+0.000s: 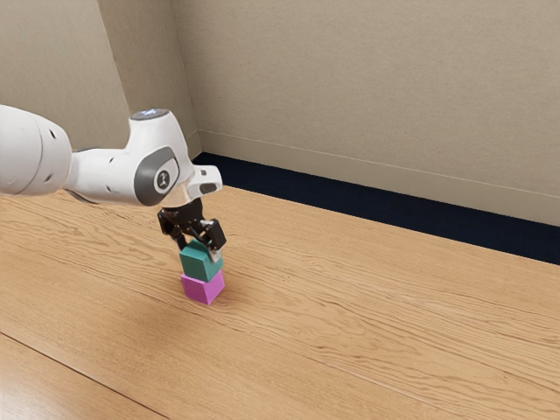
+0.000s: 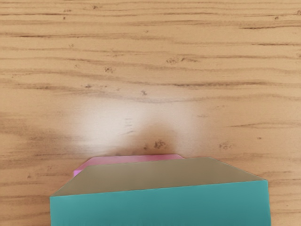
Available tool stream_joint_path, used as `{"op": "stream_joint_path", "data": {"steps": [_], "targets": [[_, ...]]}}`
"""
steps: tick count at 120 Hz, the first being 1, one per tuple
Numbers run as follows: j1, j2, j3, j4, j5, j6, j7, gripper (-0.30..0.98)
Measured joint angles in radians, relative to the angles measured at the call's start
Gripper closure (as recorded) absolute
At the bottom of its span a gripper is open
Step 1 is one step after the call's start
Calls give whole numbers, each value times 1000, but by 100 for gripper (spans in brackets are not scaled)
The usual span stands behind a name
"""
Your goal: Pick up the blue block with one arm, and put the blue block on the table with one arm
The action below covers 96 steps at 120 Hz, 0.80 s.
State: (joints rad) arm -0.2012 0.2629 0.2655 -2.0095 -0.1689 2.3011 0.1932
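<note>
In the exterior view, my gripper (image 1: pixel 199 245) points down at the top of the teal-blue block (image 1: pixel 200 262). That block sits above the pink block (image 1: pixel 203 287), seemingly touching it and slightly turned against it. The pink block rests on the wooden table (image 1: pixel 350 306). In the wrist view, the blue block (image 2: pixel 160 207) is large and close under my hand, with a brownish side face. A thin strip of the pink block (image 2: pixel 136 159) peeks out beyond it. Whether my gripper holds the blue block is unclear.
Beyond the table's far edge in the exterior view runs a dark blue floor strip (image 1: pixel 376 207), then a beige wall (image 1: pixel 376 96). The arm reaches in from the exterior view's left, above the table.
</note>
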Motion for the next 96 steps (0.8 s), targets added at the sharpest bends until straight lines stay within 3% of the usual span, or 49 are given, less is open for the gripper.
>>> {"op": "stream_joint_path", "data": {"steps": [42, 67, 96], "targets": [[-1, 2, -1, -6, 13, 1, -16, 0], [-1, 6, -2, -5, 16, 3, -26, 21], [-1, -20, -5, -4, 24, 0, -37, 30]]}}
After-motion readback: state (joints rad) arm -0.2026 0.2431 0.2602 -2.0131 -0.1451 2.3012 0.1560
